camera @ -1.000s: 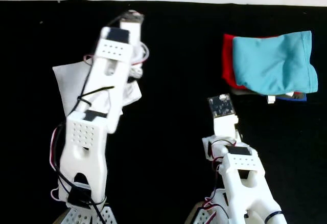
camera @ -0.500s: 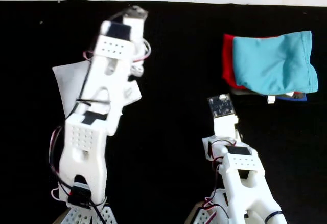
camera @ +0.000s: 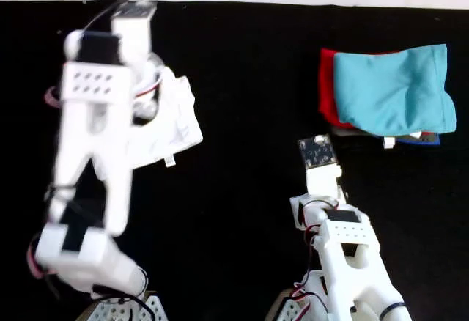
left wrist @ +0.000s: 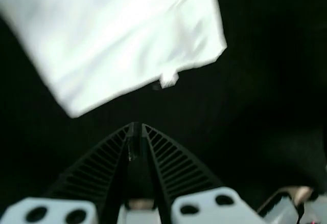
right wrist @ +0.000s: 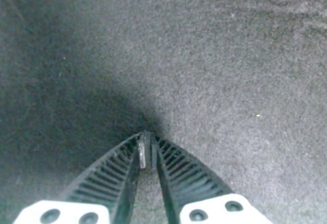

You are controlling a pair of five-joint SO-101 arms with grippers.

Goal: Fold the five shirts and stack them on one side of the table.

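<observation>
White shirt [camera: 172, 119] is being left loosely folded on the table [camera: 249, 64], on its left side, well apart from the far-right stack topped by the turquoise shirt [camera: 392, 90]. It is judged the last shirt outstanding. The left gripper [left wrist: 137, 128] and right gripper [right wrist: 147, 134] are being held empty, jaws pressed together.

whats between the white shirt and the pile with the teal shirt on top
Nothing but bare black table cloth, as the high view shows, between the crumpled white fabric shirt and the folded teal fabric shirt.
</observation>
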